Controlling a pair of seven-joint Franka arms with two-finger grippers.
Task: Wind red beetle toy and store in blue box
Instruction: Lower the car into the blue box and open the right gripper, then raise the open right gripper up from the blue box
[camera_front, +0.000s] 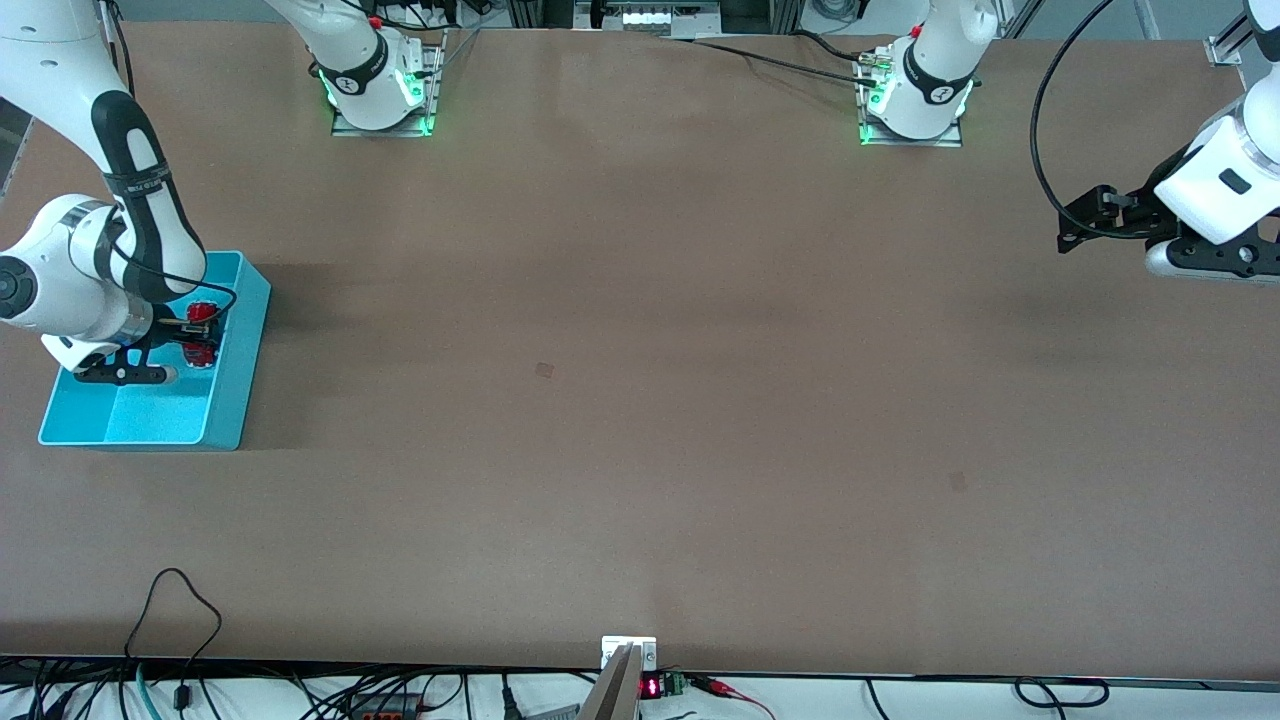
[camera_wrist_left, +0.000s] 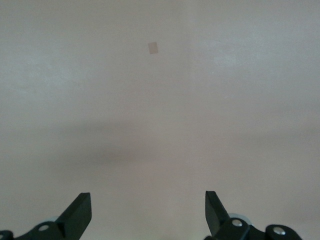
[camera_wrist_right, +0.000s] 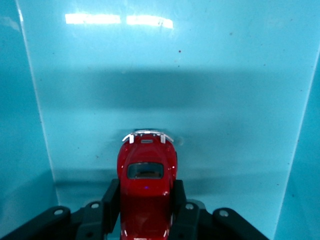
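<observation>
The red beetle toy (camera_front: 201, 318) (camera_wrist_right: 146, 167) sits level inside the blue box (camera_front: 236, 378), which stands at the right arm's end of the table. My right gripper (camera_front: 193, 333) (camera_wrist_right: 146, 194) reaches down into the box and is shut on the toy's sides. The toy's silvery bumper points along the box floor (camera_wrist_right: 175, 75) and is close to it. My left gripper (camera_front: 1082, 220) (camera_wrist_left: 148, 207) waits open above bare table at the left arm's end, with nothing between its fingers.
Two small dark square marks lie on the brown table (camera_front: 544, 370) (camera_front: 957, 481); one mark (camera_wrist_left: 153, 47) shows in the left wrist view. Both arm bases (camera_front: 380, 85) (camera_front: 915, 95) stand along the table's edge farthest from the front camera. Cables (camera_front: 170, 600) run along the nearest edge.
</observation>
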